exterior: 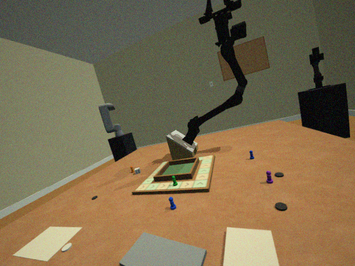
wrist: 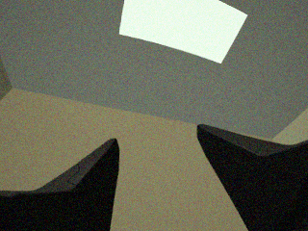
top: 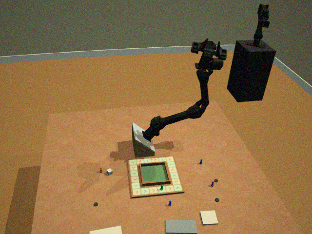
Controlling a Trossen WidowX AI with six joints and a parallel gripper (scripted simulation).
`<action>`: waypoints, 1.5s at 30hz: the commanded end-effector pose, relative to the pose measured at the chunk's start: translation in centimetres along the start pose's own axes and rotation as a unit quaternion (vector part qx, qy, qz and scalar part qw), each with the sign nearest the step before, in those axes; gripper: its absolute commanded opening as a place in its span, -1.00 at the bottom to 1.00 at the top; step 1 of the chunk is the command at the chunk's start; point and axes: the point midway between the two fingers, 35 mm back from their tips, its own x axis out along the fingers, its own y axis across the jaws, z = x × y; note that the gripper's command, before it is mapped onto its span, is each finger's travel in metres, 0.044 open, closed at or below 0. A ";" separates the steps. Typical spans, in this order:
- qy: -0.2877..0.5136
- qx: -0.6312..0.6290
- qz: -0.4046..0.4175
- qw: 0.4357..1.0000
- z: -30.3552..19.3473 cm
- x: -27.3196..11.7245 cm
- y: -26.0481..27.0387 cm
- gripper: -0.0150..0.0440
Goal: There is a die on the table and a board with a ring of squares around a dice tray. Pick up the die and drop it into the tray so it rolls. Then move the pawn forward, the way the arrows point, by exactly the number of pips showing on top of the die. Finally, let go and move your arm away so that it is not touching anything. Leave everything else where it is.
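Die (top: pixel 109 171) (exterior: pixel 137 170) rests on the brownish tabletop (top: pixel 83 136) (exterior: pixel 229 211), before olive-grey walls (top: pixel 100 25) (exterior: pixel 160 77).

The white die (top: pixel 109 171) (exterior: pixel 137 170) sits on the bench, outside the board (top: pixel 135 179) (exterior: pixel 204 170); the green pawn (top: pixel 162 187) (exterior: pixel 174 180) stands upright on the board's ring of arrowed squares, beside the brown-walled, green-floored dice tray (top: pixel 142 173) (exterior: pixel 173 177), which lies flat within that ring
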 end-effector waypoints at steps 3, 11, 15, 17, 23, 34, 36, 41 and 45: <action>0.056 -0.010 -0.085 0.995 -4.0 2.7 -9.1 0.44; 0.165 -0.051 -0.169 0.970 -11.6 4.0 -19.1 0.44; 0.240 -0.073 -0.208 0.945 -16.6 3.5 -24.1 0.44; 0.280 -0.084 -0.223 0.930 -19.3 2.9 -26.3 0.44; 0.371 -0.132 -0.237 0.888 -26.3 1.0 -31.0 0.44; 0.629 -0.234 -0.171 0.721 -40.3 -8.7 -39.6 0.44; 0.673 -0.244 -0.143 0.684 -42.6 -11.2 -40.6 0.44; 0.769 -0.252 -0.054 0.584 -47.8 -17.8 -42.2 0.44; 0.831 -0.240 0.038 0.501 -51.3 -23.8 -42.5 0.44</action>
